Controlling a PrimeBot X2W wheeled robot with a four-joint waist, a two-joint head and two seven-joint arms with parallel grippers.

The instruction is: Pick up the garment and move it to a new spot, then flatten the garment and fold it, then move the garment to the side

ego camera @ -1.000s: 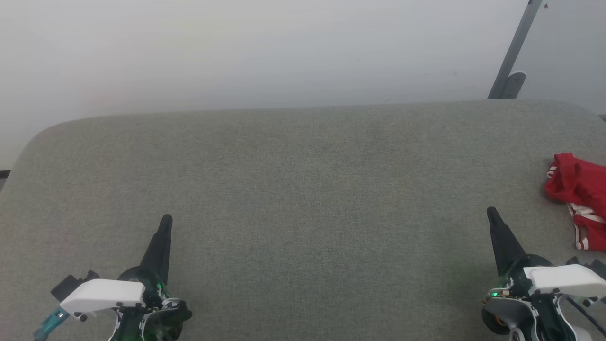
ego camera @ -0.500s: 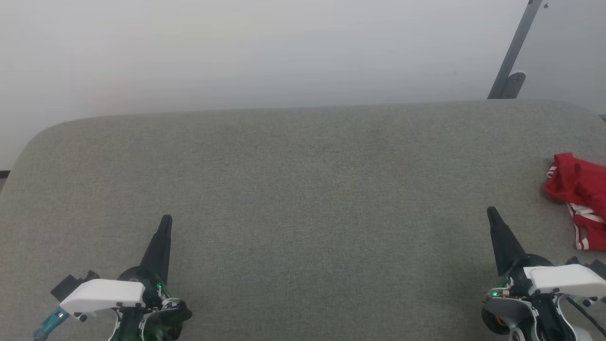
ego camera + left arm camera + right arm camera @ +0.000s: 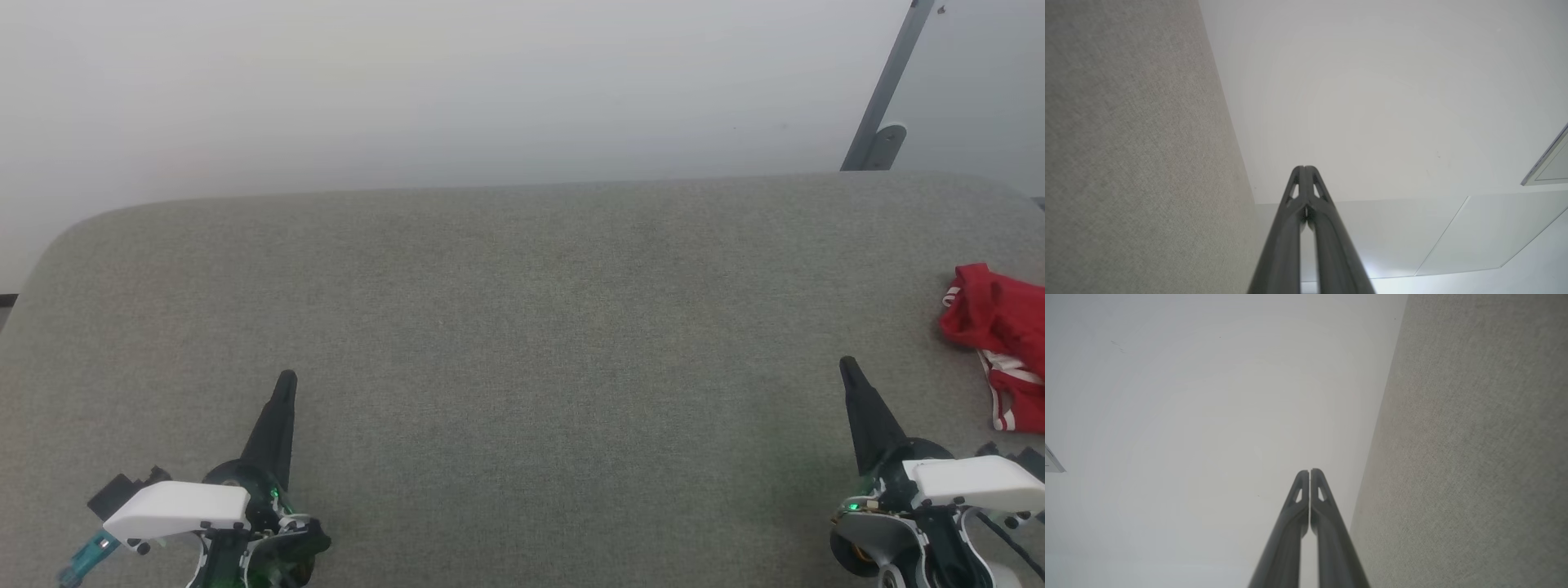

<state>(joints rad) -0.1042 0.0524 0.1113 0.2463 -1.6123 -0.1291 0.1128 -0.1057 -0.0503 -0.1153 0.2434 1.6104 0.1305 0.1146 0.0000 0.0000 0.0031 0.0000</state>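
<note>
The garment (image 3: 1000, 331), bright red with red-and-white striped trim, lies crumpled at the far right of the grey felt table (image 3: 522, 327), partly cut off by the head view's edge. My right gripper (image 3: 849, 369) rests shut at the lower right, to the left of the garment and a little nearer me, apart from it. My left gripper (image 3: 286, 382) rests shut at the lower left, far from the garment. In the wrist views each pair of dark fingertips, the left gripper (image 3: 1303, 169) and the right gripper (image 3: 1309, 473), is pressed together with nothing between.
A pale wall rises behind the table. A grey metal bar (image 3: 886, 90) leans at the upper right beyond the table's far edge. The table's far left corner (image 3: 77, 229) is rounded.
</note>
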